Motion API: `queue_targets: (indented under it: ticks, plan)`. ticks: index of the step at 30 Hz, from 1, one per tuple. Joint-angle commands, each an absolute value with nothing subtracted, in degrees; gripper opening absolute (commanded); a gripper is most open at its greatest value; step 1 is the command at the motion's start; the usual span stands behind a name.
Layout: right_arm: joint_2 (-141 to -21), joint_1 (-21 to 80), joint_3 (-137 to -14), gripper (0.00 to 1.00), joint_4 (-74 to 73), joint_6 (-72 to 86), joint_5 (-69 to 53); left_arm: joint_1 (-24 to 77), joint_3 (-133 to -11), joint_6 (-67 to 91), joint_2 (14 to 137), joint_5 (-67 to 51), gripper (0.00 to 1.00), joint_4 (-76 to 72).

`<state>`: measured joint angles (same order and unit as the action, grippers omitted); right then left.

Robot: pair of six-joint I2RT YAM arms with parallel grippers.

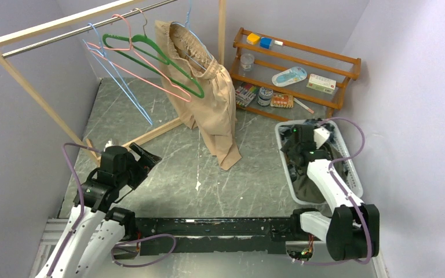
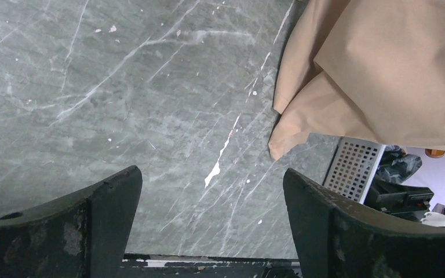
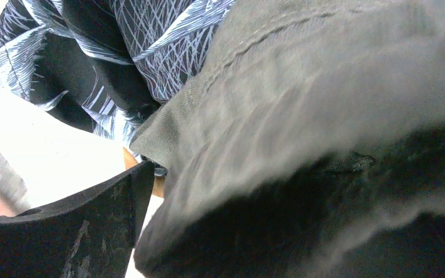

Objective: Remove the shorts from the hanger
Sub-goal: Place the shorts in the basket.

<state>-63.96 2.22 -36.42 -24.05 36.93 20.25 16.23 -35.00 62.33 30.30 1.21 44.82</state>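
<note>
Beige shorts (image 1: 211, 87) hang from a hanger (image 1: 188, 22) on the rail (image 1: 64, 32), one leg's hem touching the table (image 1: 168, 174). They are well apart from the left gripper (image 1: 145, 157), which hovers over the table with its fingers spread wide. Olive shorts (image 3: 301, 87) and navy patterned shorts (image 3: 121, 40) lie in the white basket (image 1: 353, 174), where the right gripper (image 1: 299, 153) reaches down. Olive cloth drapes over one of its fingers and hides it. Only the other finger (image 3: 92, 214) shows, so I cannot tell whether it pinches the cloth.
</note>
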Motion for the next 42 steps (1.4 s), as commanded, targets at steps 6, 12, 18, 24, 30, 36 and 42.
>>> queue_targets:
  ticks: [6, 12, 18, 24, 30, 36, 42]
  plan:
    - [-71.56, 16.94, -39.20, 0.85, -26.55, 51.04, 19.61, 16.35, -36.74, 61.24, 30.14, 1.56, 0.96, 45.69]
    - [-70.00, 17.51, -45.69, 0.88, -33.07, 46.85, 27.84, 16.35, -36.04, 61.82, 29.00, 1.58, 0.95, 45.78]
    - [-64.28, 15.70, -48.64, 0.91, -36.99, 41.48, 34.43, 16.35, -36.56, 61.03, 29.96, 2.19, 0.96, 45.94]
    - [-60.08, 11.90, -46.97, 0.92, -37.52, 39.08, 35.40, 16.35, -36.41, 60.76, 31.32, 1.23, 0.96, 45.06]
    - [-66.73, 3.27, -40.21, 0.92, -33.17, 37.27, 24.15, 16.35, -35.94, 60.60, 31.21, 1.02, 0.96, 44.66]
    - [-64.30, 3.25, -44.29, 0.92, -34.85, 37.19, 23.74, 16.30, -36.72, 59.80, 30.86, 2.20, 0.96, 45.88]
    - [-57.37, 3.17, -53.31, 0.96, -37.21, 33.21, 21.95, 16.35, -36.06, 60.06, 30.32, 2.07, 0.96, 45.45]
